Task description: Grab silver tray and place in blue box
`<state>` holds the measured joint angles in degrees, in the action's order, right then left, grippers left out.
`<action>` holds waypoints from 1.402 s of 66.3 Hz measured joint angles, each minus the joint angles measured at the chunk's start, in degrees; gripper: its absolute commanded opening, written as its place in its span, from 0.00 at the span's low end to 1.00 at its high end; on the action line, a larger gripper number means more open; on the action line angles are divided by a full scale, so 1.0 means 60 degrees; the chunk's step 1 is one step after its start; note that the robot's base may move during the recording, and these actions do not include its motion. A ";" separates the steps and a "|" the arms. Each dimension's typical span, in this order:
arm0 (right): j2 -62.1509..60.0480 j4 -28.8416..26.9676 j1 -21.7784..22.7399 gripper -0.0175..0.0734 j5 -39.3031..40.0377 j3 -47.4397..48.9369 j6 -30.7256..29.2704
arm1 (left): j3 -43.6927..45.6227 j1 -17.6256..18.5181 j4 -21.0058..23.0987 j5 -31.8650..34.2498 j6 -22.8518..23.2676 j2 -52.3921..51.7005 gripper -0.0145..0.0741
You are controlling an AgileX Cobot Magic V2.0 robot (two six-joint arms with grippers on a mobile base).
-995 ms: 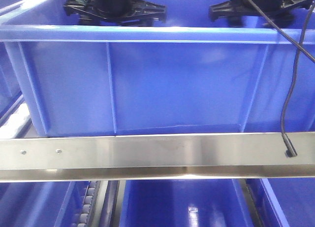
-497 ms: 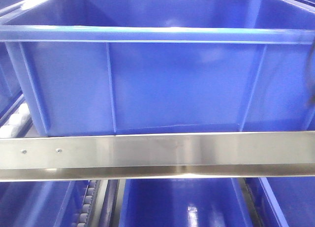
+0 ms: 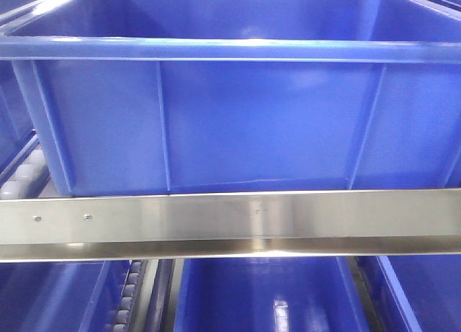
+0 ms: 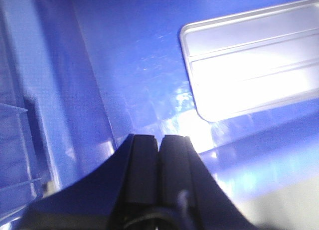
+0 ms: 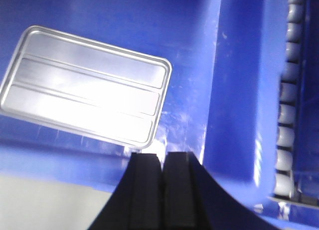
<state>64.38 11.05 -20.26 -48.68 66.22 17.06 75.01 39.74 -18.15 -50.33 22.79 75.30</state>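
With my left claw (image 4: 160, 150) and right claw (image 5: 163, 165) both pressed together and empty, the silver tray (image 5: 84, 85) lies flat on the blue box (image 3: 230, 116) floor, looking light, stiff, slippery, best pinched by its raised rim.

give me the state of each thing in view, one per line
silver tray: lying flat on the floor of the blue box, ribbed side up, held by neither gripper
blue box: upright, open-topped, behind the steel rail
left gripper: shut, empty, above the box floor
right gripper: shut, empty
steel rail: level across the front
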 measured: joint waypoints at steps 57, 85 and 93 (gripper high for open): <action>-0.8688 0.0277 0.0000 0.26 0.2828 -0.6136 -0.0242 | -0.6883 0.0000 -0.0178 0.4626 0.0000 -0.8385 0.06; -0.8688 0.0291 0.0000 0.26 0.2920 -0.6207 -0.0256 | -0.6926 0.0000 -0.0178 0.4670 0.0000 -0.8385 0.06; -0.8688 0.0291 0.0000 0.26 0.2920 -0.6207 -0.0256 | -0.6926 0.0000 -0.0178 0.4670 0.0000 -0.8385 0.06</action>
<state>12.26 12.80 -20.26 -31.15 28.98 15.52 33.45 39.74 -19.21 -22.31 22.79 24.99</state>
